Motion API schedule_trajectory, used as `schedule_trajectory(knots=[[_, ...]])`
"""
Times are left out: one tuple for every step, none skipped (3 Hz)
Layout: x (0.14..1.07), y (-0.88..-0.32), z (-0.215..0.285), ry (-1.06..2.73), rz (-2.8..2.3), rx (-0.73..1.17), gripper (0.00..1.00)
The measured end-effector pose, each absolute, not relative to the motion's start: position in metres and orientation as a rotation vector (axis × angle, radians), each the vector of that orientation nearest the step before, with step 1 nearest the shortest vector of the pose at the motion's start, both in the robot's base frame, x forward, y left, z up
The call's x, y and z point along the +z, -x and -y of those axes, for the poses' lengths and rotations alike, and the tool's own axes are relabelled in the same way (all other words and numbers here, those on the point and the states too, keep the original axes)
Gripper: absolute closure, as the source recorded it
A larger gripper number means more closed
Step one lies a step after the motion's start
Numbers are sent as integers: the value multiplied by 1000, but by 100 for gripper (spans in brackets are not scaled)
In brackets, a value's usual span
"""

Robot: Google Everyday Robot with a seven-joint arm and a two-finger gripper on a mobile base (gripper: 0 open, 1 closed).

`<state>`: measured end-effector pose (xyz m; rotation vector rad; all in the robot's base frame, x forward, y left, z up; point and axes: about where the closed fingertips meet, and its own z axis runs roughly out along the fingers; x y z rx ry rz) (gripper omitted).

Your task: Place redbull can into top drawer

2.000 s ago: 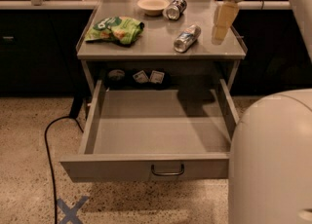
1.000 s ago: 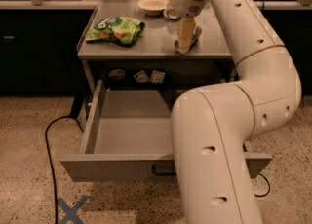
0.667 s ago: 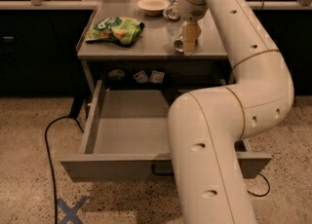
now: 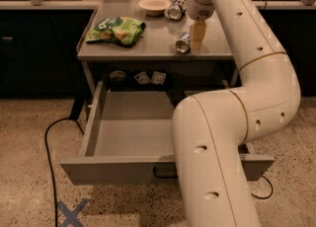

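- Spanning the picture from the lower foreground to the top, the arm bends over the open cabinet and reaches down to the right part of the counter; it hides the right part of the drawer.
- Pulled fully out below the counter, the top drawer shows a bare grey floor where it can be seen, and so appears ready to receive the can.
- Lying at the counter's left is a green snack bag, with a pale bowl at the back; both are well apart from the tool.
- Pointing down at a slant, the tool stands at the counter's right part, its tip at or just above the surface. How far open it is cannot be told, and it does not appear to hold anything.
- Resting on its side on the counter, the redbull can lies just beside the tool, toward the picture's left. Its long axis runs roughly front to back, with one shiny end facing the camera. The grasp probably calls for a small sideways shift over the can, closing across its narrow width.
- Lying near the bowl, a second can is farther from the tool and is judged not to be the target.
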<state>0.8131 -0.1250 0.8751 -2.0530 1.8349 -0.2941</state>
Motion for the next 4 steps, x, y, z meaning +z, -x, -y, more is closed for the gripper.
schedule_trajectory(knots=[[865,-816,121,2053,-1835,-269,0],[847,-815,111,2075,-1840,-215,0],[834,-812,104,2099,-1852,-178,0],[826,-810,102,2117,-1887,-176,0]])
